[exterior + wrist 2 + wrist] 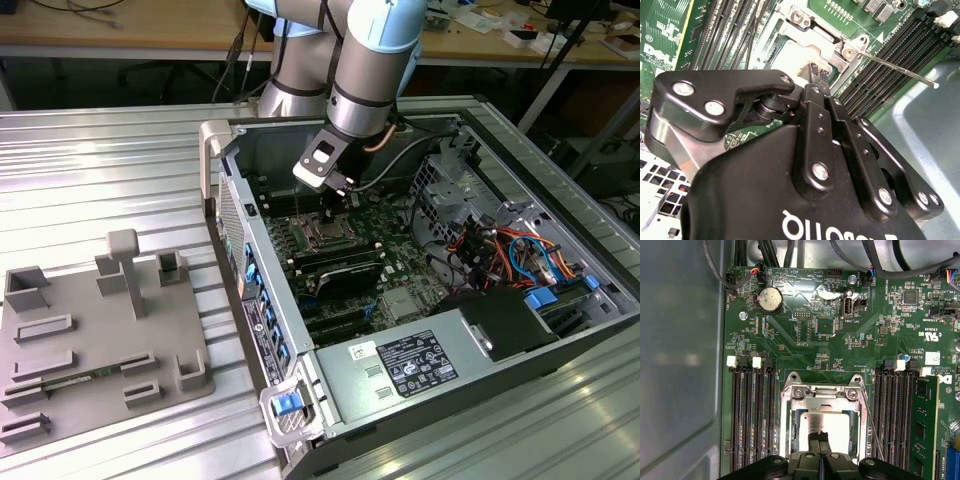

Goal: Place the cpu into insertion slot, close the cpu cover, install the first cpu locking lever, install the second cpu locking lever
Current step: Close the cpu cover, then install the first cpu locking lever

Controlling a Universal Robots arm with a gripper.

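**Hand down on the socket, fingers pinched narrow**

We're looking at a ribbed metal worktop (120,160), with wooden desks (120,25) strewn with cables along the back of the room. A grey fixture tray (90,340) sits by the worktop's edge on the exterior view's left. The open computer case (232,215) lies across the middle and runs to the edge on the exterior view's right.

The arm (365,70) drops steeply into the case from the far side, wrist pointing down at the green motherboard (805,340). The hand (820,436) is narrow, its fingers drawn close together, and we see nothing held between them. In both wrist views its tips come down at the cpu (835,422), whose silvery top shows through the window of the cpu cover (822,394). The cover lies flat over the insertion slot (326,236), between the banks of memory slots (752,410). In the second wrist view, one thin locking lever (900,70) angles away from the socket's corner, out over the memory slots.
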